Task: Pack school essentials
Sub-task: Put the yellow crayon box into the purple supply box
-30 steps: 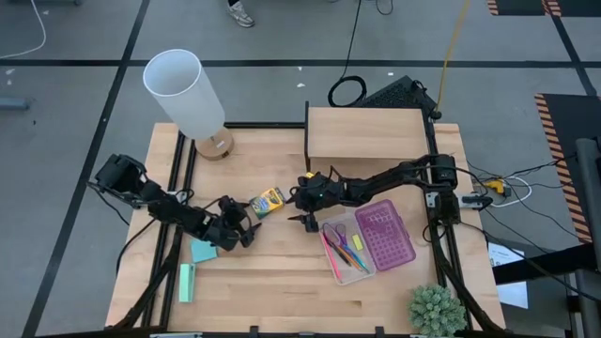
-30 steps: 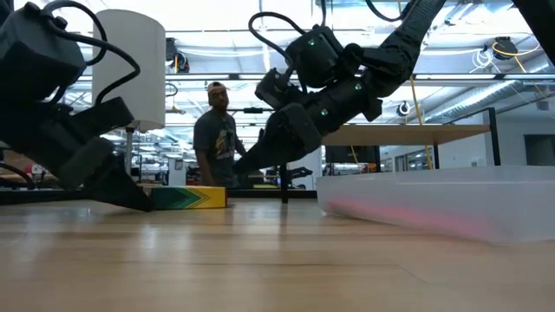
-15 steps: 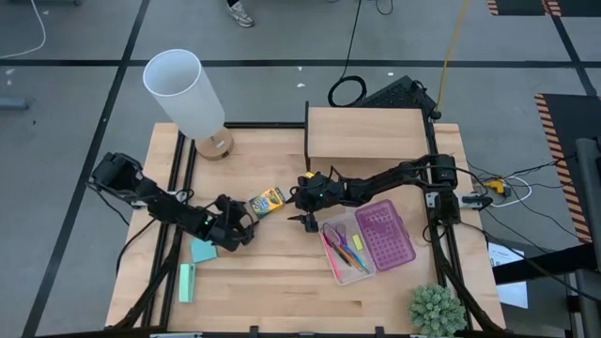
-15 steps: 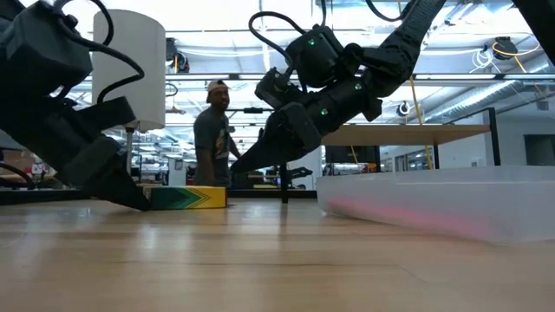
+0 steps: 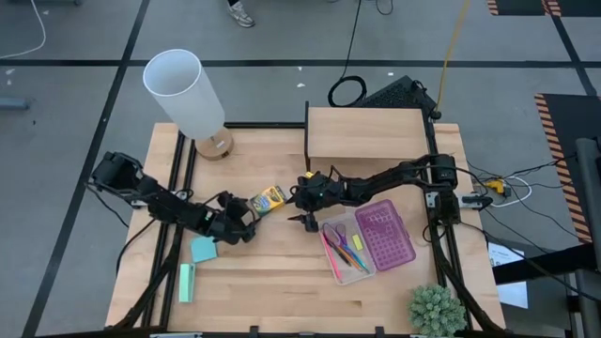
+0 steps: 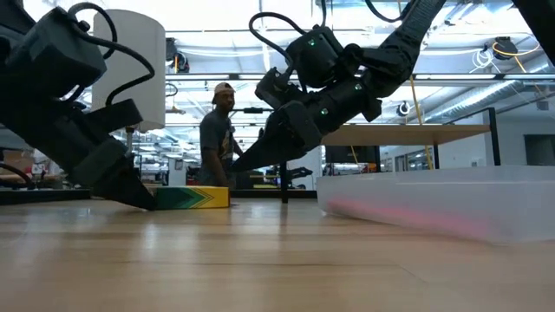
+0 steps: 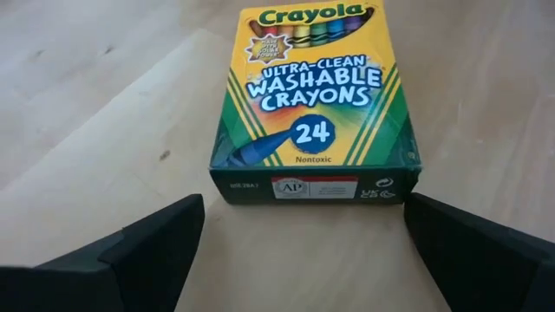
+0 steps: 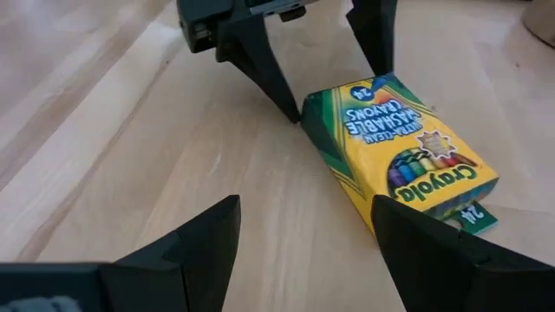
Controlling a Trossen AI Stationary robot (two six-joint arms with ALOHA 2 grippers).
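Observation:
The yellow crayon box point(image 7: 314, 95) lies flat on the wooden table point(image 5: 282, 282), between my two grippers; the high view shows it as well point(image 5: 267, 200). My left gripper point(image 5: 246, 217) is open and low over the table at the box's left end. Its left finger stands just outside one corner of that end, and its right finger seems to touch the other. My right gripper point(image 5: 300, 205) hangs open above the table, right of the box and pointing at it. The light-blue note pad point(image 5: 203, 250) lies on the table near the left arm.
A clear tray point(image 5: 349, 246) with a pink lid point(image 5: 385, 235) holds pens and scissors at the right. A green block point(image 5: 186, 282) lies near the front left. A white lamp point(image 5: 183, 89), a raised wooden shelf point(image 5: 366, 131) and a plant point(image 5: 437, 310) stand around. A person point(image 6: 217, 139) is behind the table.
My left gripper has crept along the table toward the crayon box, so its open fingers now stand at the box's left end. The box has shifted slightly to the right, and my right gripper has stayed put. The person behind the table has shifted slightly.

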